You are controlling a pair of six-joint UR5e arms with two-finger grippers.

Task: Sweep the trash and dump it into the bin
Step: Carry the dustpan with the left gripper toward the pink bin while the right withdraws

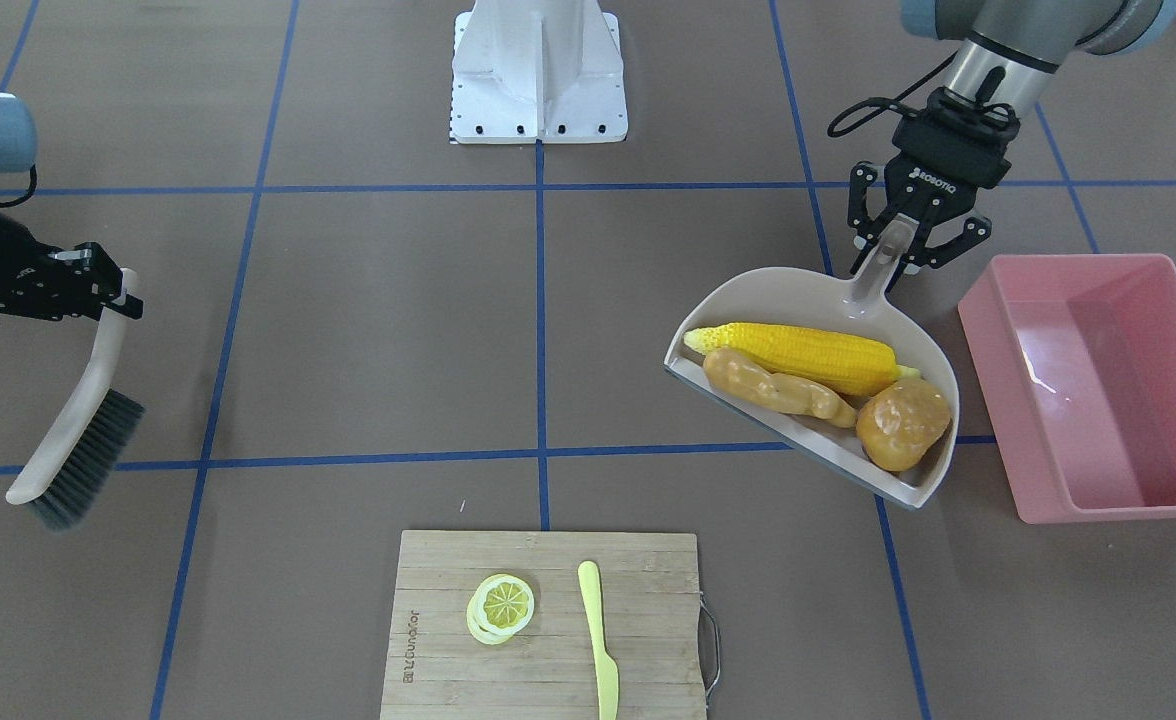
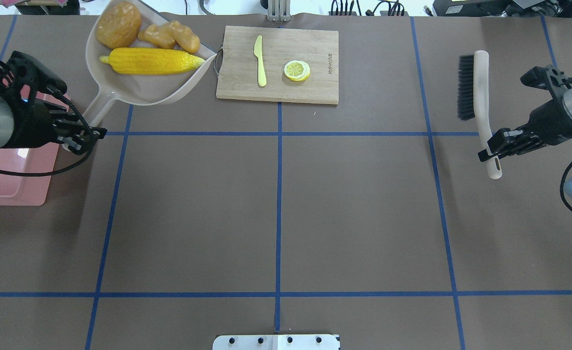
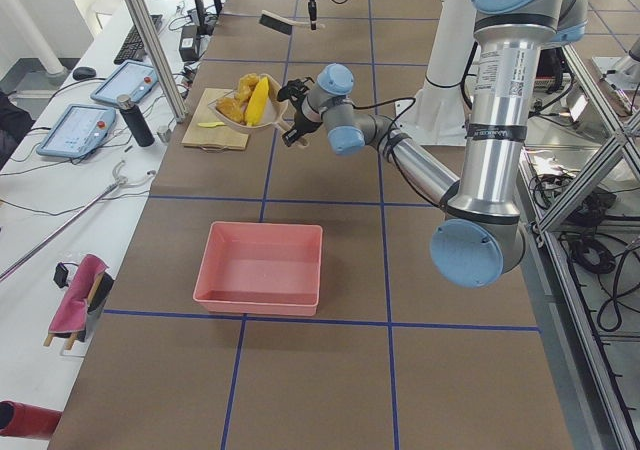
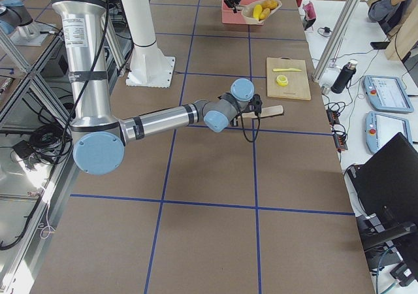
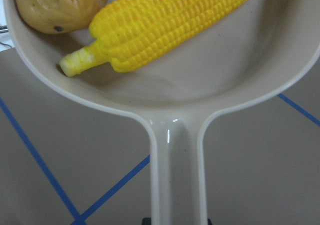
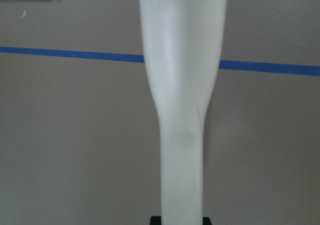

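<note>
Three toy foods (image 1: 798,355) rest in the dustpan (image 1: 798,292) the left pincer (image 1: 889,256) grips.

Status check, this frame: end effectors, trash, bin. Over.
Left end effector shut on dustpan handle; right end effector shut on brush. Corn, ginger, potato all in dustpan; bin beside it, empty. Nothing seen between pan and bin.
</note>
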